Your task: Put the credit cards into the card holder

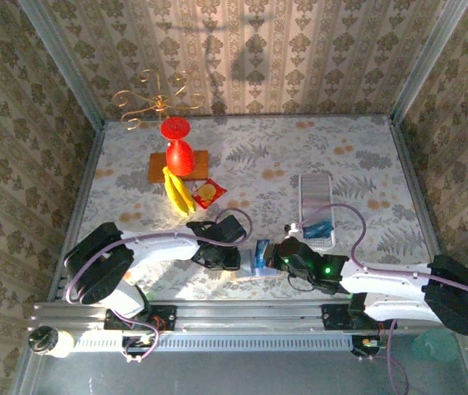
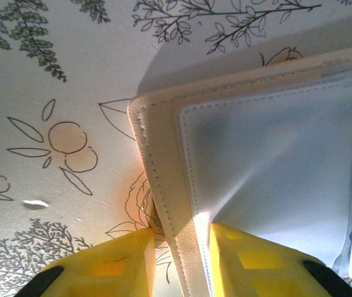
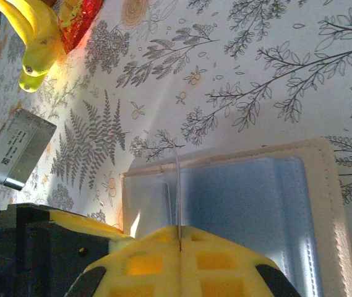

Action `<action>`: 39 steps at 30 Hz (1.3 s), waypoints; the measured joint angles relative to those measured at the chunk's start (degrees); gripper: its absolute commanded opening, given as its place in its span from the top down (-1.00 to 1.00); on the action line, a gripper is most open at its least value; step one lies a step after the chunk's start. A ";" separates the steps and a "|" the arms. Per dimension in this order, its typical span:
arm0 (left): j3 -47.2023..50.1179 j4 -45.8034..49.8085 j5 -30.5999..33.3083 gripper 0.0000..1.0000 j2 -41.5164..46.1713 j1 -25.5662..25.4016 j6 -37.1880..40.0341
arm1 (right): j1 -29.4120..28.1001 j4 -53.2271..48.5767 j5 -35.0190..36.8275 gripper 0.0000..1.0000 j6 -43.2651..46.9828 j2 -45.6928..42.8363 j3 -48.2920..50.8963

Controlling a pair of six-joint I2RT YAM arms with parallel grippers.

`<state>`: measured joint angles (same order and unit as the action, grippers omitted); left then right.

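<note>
The tan card holder [image 2: 274,161] lies open on the patterned table near its front edge [image 1: 246,276], clear plastic pockets facing up. My left gripper [image 2: 183,238] has its stitched tan edge between the yellow fingers [image 2: 120,266], not yet pinched. My right gripper [image 3: 179,238] is shut on a thin credit card [image 3: 178,185], which I see edge-on, standing over the open pockets [image 3: 244,198]. From above the held card shows blue [image 1: 260,255] between the two grippers. Another blue credit card [image 1: 319,229] rests at the near end of the ribbed tray.
A whitish ribbed tray [image 1: 316,191] lies right of centre. Bananas [image 1: 178,193], a red snack packet [image 1: 209,193] and a red goblet on a wooden board [image 1: 179,156] stand behind the left arm. Walls close in on three sides.
</note>
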<state>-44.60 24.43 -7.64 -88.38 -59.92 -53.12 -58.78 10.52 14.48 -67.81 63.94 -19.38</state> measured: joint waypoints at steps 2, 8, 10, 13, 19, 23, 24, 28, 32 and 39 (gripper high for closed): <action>0.00 0.00 -0.02 0.47 0.00 0.00 0.00 | 0.00 0.94 0.02 1.00 0.00 0.22 0.02; 0.04 -0.22 -0.04 0.48 0.00 0.00 0.00 | 0.00 3.45 0.15 1.00 -0.31 0.33 0.61; 0.04 -0.33 -0.09 0.49 0.00 0.00 0.00 | 0.00 4.33 0.15 1.00 -0.59 0.70 1.36; 0.07 -0.39 -0.24 0.50 -0.02 0.00 0.00 | 0.00 4.55 0.13 1.00 -1.16 1.62 1.77; 0.11 -0.59 -0.42 0.51 0.00 0.00 0.00 | 0.00 6.36 0.02 1.00 -1.46 3.74 1.77; 0.11 -0.66 -0.46 0.52 0.00 0.00 0.00 | -0.15 7.48 -0.35 1.00 -1.60 4.50 1.77; 0.15 -0.70 -0.46 0.52 -0.02 0.00 0.00 | -0.20 7.65 -0.59 1.00 -1.62 4.50 1.77; 0.20 -0.79 -0.48 0.52 -0.02 0.00 0.00 | -0.50 7.67 -1.75 1.00 -1.64 4.50 1.77; 0.20 -0.79 -0.48 0.52 -0.02 0.00 0.00 | -1.09 6.99 -2.91 1.00 -1.88 4.48 1.77; 0.20 -0.83 -0.63 0.53 -0.02 -0.02 0.00 | -2.19 5.77 -3.32 1.00 -3.50 4.48 1.75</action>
<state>-44.40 23.59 -8.27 -88.40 -59.94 -53.12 -60.97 16.29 11.16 -71.31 68.42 -17.63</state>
